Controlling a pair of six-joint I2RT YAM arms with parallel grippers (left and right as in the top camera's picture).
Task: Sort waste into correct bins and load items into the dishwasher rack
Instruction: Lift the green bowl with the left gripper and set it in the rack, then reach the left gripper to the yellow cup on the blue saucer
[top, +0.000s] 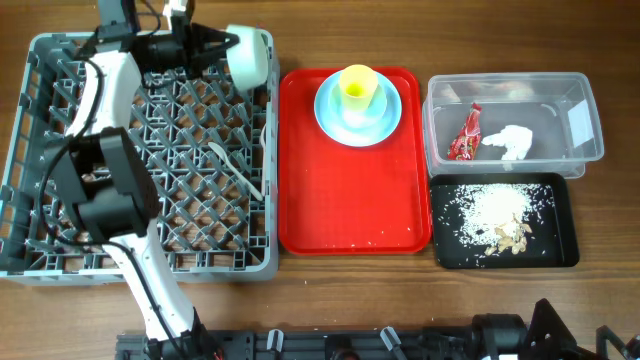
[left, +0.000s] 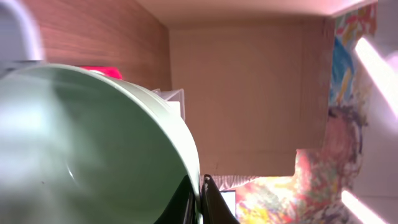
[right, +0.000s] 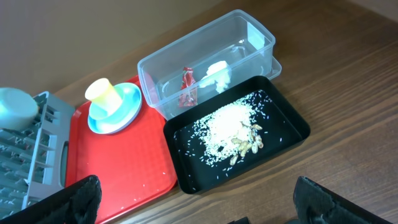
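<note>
I have the left gripper (top: 226, 45) pinching the rim of the bowl (top: 252, 58), tipped on edge over the rack's (top: 150, 260) far right corner, mouth seemingly facing left, while the right gripper (right: 199, 208) hangs spread wide.

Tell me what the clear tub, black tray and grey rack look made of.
Clear rectangular tub: plastic, probably; see-through, glossy walls. Shallow black rectangular tray: likely plastic; smooth, slight sheen. Grey lattice dishwasher rack: moulded plastic, matt, judging by its uniform pegs.
</note>
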